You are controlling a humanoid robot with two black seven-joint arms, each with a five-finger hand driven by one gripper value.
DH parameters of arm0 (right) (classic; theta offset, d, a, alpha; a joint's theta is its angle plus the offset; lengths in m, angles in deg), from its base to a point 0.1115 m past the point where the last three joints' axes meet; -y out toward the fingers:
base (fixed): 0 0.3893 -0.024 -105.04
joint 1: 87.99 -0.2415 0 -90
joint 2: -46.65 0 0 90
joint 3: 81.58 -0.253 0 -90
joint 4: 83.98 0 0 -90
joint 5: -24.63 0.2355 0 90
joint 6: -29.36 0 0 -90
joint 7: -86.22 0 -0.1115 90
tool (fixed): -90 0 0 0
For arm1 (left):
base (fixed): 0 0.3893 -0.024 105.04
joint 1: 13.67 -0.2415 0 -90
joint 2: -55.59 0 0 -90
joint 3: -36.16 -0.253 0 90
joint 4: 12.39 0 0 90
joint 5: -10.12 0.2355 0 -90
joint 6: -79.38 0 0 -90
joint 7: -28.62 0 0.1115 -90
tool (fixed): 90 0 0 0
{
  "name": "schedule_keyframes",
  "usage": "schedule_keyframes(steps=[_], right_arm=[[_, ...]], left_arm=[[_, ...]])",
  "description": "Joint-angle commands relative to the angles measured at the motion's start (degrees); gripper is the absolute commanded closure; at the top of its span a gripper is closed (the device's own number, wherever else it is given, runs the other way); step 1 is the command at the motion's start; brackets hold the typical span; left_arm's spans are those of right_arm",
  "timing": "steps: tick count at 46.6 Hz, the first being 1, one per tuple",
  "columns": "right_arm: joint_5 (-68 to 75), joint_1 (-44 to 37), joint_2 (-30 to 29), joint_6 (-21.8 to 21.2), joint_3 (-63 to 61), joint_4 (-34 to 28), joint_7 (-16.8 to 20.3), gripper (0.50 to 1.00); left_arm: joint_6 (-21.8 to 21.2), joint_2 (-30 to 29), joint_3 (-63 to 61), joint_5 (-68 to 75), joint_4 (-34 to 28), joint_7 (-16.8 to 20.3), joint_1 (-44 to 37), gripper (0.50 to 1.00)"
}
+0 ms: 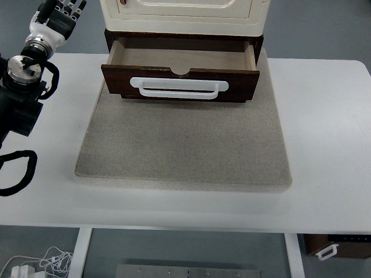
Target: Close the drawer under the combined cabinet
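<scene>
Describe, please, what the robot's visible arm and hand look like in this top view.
Only the left arm shows: bulky black segments, a round silver joint cap, and looping black cables. The left hand has a white palm shell, a silver wrist ring and dark fingers with lighter knuckle segments. The right arm is out of view.

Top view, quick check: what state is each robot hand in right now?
Left hand: up at the top-left corner, holding nothing; fingers open.
Right hand: not in view.
</scene>
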Motion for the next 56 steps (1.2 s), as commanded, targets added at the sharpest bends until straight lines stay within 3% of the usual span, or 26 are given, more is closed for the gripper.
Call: schedule_keyframes(steps=[1,14,37,56], right_arm=[[0.0,0.0,0.0,0.0,0.0,0.0,-0.06,0.548],[0.0,0.0,0.0,0.0,0.0,0.0,0.03,0.548],[0.0,0.0,0.0,0.0,0.0,0.0,-0.06,0.548],[0.0,0.0,0.0,0.0,0.0,0.0,0.03,0.548]], left_arm=[[0.08,0.09,0.01,0.33,0.22,0.09,-0.22,0.501],[0.43,-0.26,0.01,0.42,0.31,0.18,0.92,0.501],[0.61,-7.29,-2.62,0.5,0.83,0.62,7.77,0.501],[0.7,-14.59,-6.66,2.43,9.8,1.67,12.08,0.501]])
